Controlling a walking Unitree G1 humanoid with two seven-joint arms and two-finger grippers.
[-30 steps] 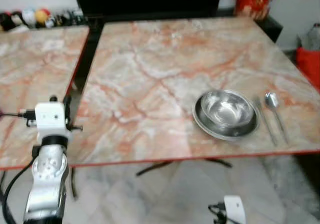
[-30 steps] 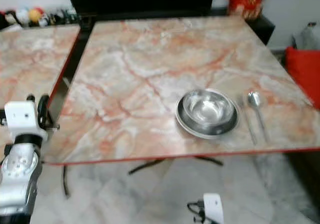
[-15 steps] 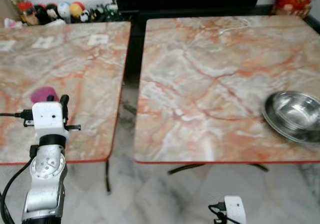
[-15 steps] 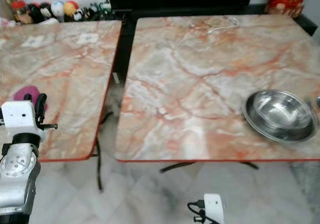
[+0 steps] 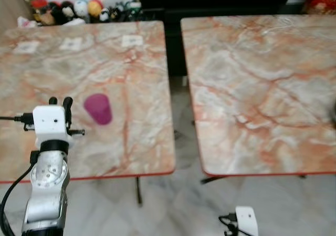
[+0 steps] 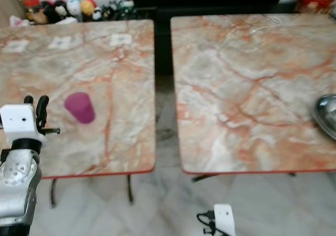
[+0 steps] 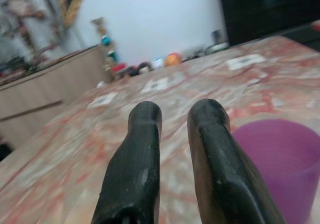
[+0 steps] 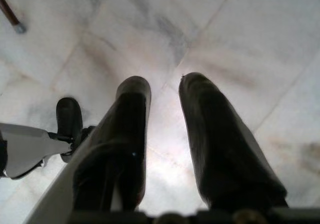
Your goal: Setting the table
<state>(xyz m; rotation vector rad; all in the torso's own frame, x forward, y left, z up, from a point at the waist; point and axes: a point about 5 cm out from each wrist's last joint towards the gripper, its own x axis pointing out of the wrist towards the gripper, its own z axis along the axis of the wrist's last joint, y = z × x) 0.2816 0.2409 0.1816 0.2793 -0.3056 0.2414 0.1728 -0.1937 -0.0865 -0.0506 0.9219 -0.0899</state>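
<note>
the left pincer (image 5: 60, 101), empty, its fingers a narrow gap apart, hovers over the left marbled orange-pink stone surface (image 5: 136, 73), just beside the upright purple plastic cup (image 5: 98, 109). closing in off-centre could knock the light, smooth, tapered cup over. the right pincer (image 8: 162, 92), narrowly parted, hangs idle above the floor.

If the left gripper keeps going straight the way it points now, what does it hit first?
Probably nothing at once: the left gripper points along the left table, and the purple cup sits just to its right, off the line. Depth is unclear, so it might clip the cup's side.
</note>
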